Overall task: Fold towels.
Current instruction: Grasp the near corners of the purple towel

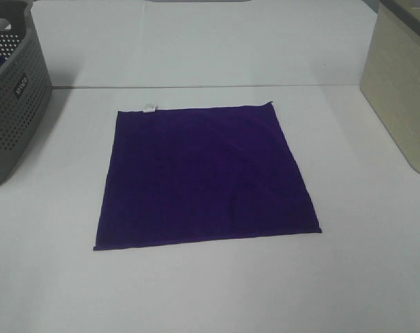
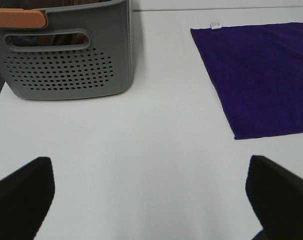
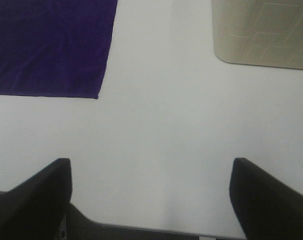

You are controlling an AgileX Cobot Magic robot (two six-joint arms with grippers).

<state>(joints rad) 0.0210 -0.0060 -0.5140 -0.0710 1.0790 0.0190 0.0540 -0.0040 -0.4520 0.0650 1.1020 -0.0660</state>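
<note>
One deep purple towel lies spread flat on the white table, a small white tag at its far edge. Neither arm shows in the exterior high view. The left wrist view has the towel ahead and to one side of my left gripper, whose dark fingers stand wide apart over bare table, holding nothing. In the right wrist view a near corner of the towel lies beyond my right gripper, also open and empty above the table.
A grey perforated basket stands at the far left of the table; the left wrist view shows the basket with an orange handle piece. A beige bin sits at the far right. The table's near edge runs close under the right gripper.
</note>
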